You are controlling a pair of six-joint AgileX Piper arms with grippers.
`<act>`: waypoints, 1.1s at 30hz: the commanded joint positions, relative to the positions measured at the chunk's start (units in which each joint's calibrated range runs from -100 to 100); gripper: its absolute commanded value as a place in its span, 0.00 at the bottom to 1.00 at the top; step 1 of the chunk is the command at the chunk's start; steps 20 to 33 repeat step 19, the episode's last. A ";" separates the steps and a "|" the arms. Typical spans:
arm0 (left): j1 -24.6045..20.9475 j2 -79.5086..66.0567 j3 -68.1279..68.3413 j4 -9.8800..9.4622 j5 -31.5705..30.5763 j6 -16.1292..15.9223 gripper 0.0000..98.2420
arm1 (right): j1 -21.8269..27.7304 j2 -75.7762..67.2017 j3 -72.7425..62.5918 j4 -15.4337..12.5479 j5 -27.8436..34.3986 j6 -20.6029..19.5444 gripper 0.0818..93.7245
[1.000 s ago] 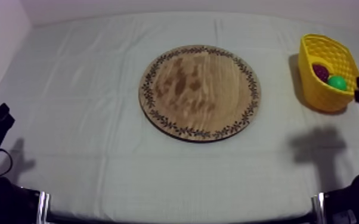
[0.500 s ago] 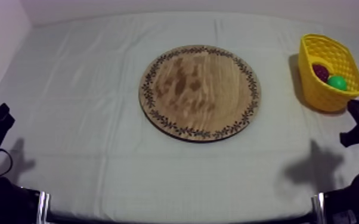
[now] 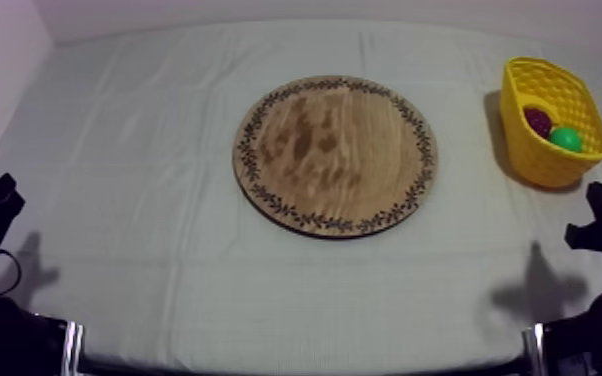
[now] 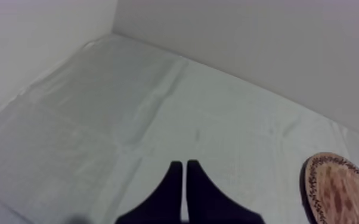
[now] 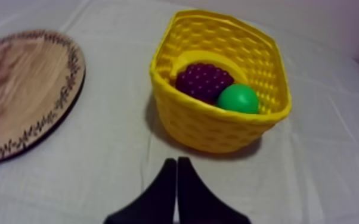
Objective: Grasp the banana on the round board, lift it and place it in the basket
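Jaws closed on both, nothing btwn. Left gripper (image 4: 185,165) hung over cloth (image 4: 128,107) nr wooden board (image 4: 340,190). Right gripper (image 5: 176,161) sat just short of yellow basket (image 5: 217,128). Banana (image 5: 185,61) lay inside basket, behind grapes (image 5: 204,81) & green fruit (image 5: 238,98).

No readable text, labels, brands, numbers or signs anywhere

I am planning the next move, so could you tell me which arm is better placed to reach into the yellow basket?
Probably right. The black right hand, shut, points at the yellow woven plastic basket close ahead. The left hand, also shut, sits across the round patterned wooden board from it.
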 commanded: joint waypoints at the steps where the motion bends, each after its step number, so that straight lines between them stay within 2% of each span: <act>1: -0.02 0.02 -0.02 -0.01 -0.01 0.01 0.00 | -0.61 -1.26 0.83 2.07 -1.94 -4.76 0.00; 5: -0.02 0.02 -0.02 -0.01 -0.01 0.01 0.00 | -1.54 -1.92 2.94 4.56 -6.67 -3.14 0.00; 9: -0.02 0.02 -0.02 -0.01 -0.01 0.01 0.00 | -2.44 -2.08 3.76 5.59 -8.83 -2.56 0.00; 33: -0.02 0.02 -0.02 -0.01 -0.01 0.01 0.00 | -3.33 -2.13 4.01 5.91 -9.41 -2.57 0.00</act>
